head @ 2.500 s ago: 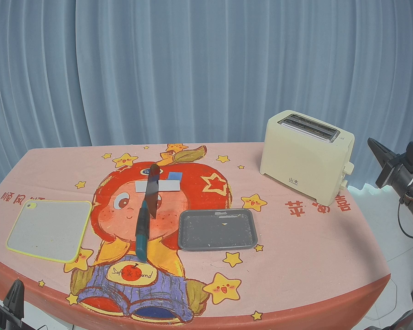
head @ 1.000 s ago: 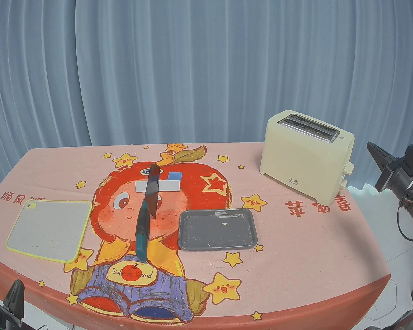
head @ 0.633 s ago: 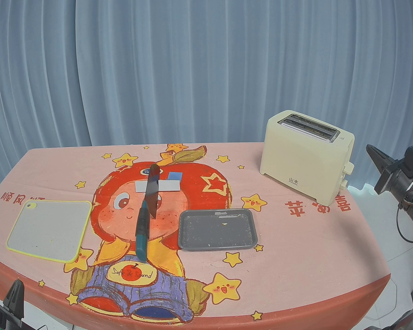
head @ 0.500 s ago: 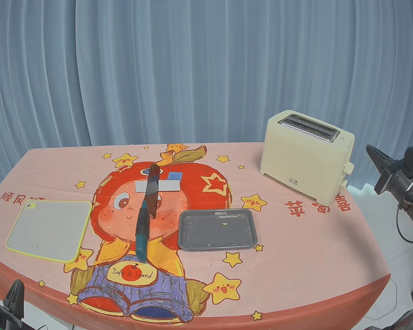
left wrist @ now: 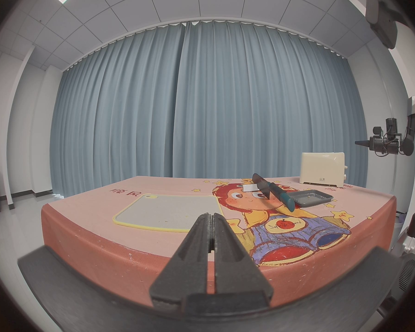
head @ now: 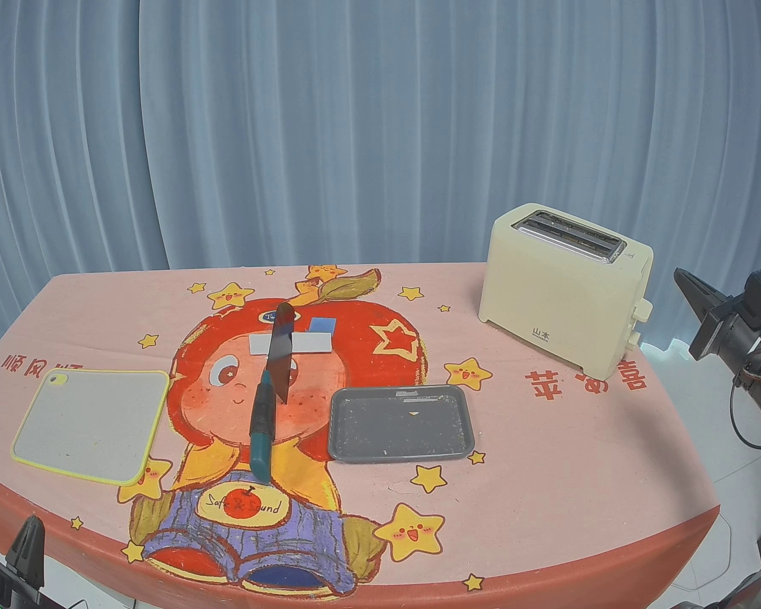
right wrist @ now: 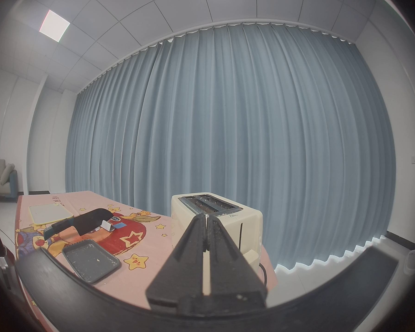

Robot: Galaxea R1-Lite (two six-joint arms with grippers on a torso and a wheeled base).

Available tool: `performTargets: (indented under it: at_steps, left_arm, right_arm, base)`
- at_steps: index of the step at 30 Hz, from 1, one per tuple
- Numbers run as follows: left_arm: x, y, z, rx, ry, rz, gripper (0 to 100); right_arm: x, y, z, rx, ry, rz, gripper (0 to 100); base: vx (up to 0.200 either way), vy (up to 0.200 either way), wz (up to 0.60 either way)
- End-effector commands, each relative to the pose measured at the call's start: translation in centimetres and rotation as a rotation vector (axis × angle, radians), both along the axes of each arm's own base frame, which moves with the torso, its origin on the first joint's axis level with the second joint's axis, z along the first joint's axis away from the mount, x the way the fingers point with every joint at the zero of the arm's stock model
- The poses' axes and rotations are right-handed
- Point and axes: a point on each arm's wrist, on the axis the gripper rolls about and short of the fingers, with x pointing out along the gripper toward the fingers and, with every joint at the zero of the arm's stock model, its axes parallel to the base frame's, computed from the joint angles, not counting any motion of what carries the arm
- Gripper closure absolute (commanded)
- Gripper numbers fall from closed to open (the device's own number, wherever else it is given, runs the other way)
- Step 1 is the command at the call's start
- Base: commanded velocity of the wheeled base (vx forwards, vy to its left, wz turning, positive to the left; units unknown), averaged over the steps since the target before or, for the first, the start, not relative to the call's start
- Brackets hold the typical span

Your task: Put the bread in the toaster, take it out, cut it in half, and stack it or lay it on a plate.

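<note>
A cream toaster (head: 566,298) stands at the table's back right, and its two top slots show bare metal. A dark grey tray (head: 400,423) lies mid-table. Left of the tray, a knife (head: 266,399) with a teal handle rests with its blade propped on a small white block (head: 309,342). A grey cutting board (head: 89,423) with a yellow rim lies at the left. My right gripper (head: 689,285) hangs shut off the table's right edge, beside the toaster (right wrist: 230,222). My left gripper (head: 27,543) sits shut, in front of the table's front left edge, a little above the height of its top.
A pink cartoon tablecloth (head: 550,484) covers the table, with bare cloth in front of the toaster and along the front edge. A blue-grey curtain (head: 380,112) hangs close behind the table. The toaster's lever (head: 643,308) faces my right gripper.
My right gripper has sunk slightly beside the toaster. Everything on the table and the left gripper are unchanged.
</note>
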Motion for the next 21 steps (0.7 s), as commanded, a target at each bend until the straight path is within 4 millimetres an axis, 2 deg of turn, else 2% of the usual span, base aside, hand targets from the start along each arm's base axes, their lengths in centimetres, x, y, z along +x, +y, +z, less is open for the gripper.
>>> performTargets:
  at_steps: [1, 21]
  left_arm:
    - [0.01, 0.0, -0.52, -0.001, 0.001, 0.001, 100]
    - [0.01, 0.0, -0.52, -0.001, 0.001, 0.001, 100]
  right_arm:
    - [0.02, 0.01, -0.03, 0.0, 0.001, 0.001, 100]
    - [-0.49, 0.76, -0.59, 0.006, 0.027, 0.032, 100]
  base:
    - [0.0, 0.0, 0.0]
    - [0.0, 0.0, 0.0]
